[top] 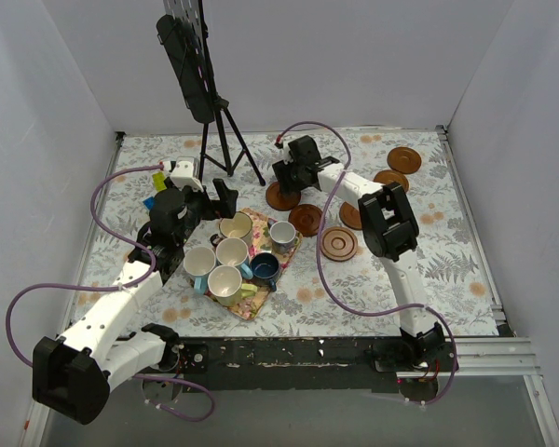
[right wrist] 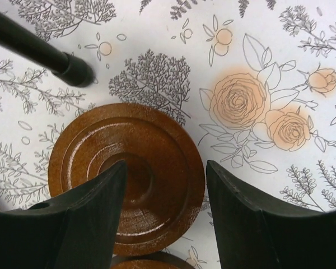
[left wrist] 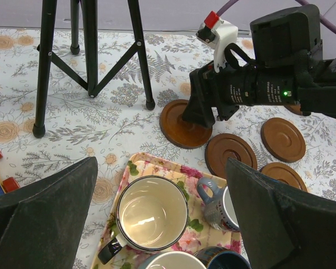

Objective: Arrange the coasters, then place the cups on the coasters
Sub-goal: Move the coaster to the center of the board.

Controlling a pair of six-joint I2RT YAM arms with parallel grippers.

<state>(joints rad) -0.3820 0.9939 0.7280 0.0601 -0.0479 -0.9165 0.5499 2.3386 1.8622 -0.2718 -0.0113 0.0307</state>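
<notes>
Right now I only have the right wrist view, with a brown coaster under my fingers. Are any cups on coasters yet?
Observer: No. All six cups stand bunched together on the floral mat, none on a coaster.
Operator: Where are the rest of the coasters?
Observer: Besides the coaster under the right gripper, the other coasters, five of them, lie spread to its right, two of them near the far right corner.
Operator: And the left arm?
Observer: The left gripper is open, hovering over the cream cup at the mat's far end.
</notes>
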